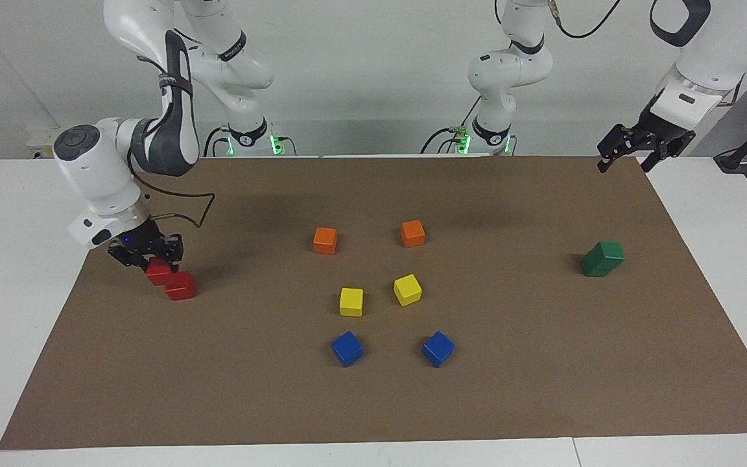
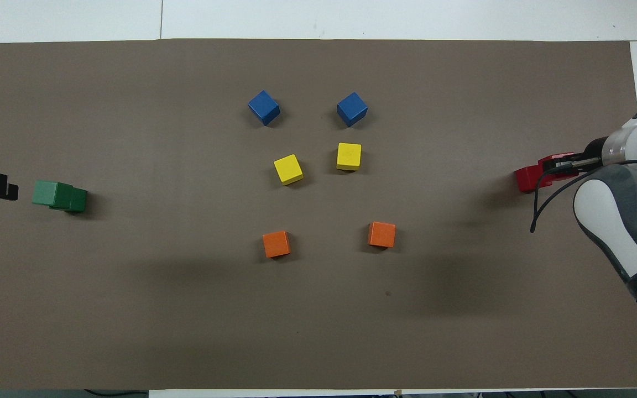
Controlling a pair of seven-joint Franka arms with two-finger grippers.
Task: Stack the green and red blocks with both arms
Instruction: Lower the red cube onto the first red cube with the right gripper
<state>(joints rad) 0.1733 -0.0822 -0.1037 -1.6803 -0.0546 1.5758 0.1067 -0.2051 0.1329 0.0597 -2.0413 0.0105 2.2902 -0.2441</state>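
Observation:
Two red cubes lie at the right arm's end of the mat. My right gripper (image 1: 152,264) is shut on one red cube (image 1: 157,271) and holds it against the top edge of the other red cube (image 1: 180,286), which sits on the mat. In the overhead view the lower red cube (image 2: 525,179) shows beside the right gripper (image 2: 557,165). Two dark-green cubes (image 1: 602,258) stand stacked, slightly offset, at the left arm's end; they also show in the overhead view (image 2: 59,195). My left gripper (image 1: 629,155) is open and empty, raised over the mat's end by the green cubes.
Two orange cubes (image 1: 325,240) (image 1: 412,233), two yellow cubes (image 1: 351,301) (image 1: 407,289) and two blue cubes (image 1: 347,348) (image 1: 438,348) lie in pairs mid-mat. The brown mat (image 1: 542,389) covers a white table.

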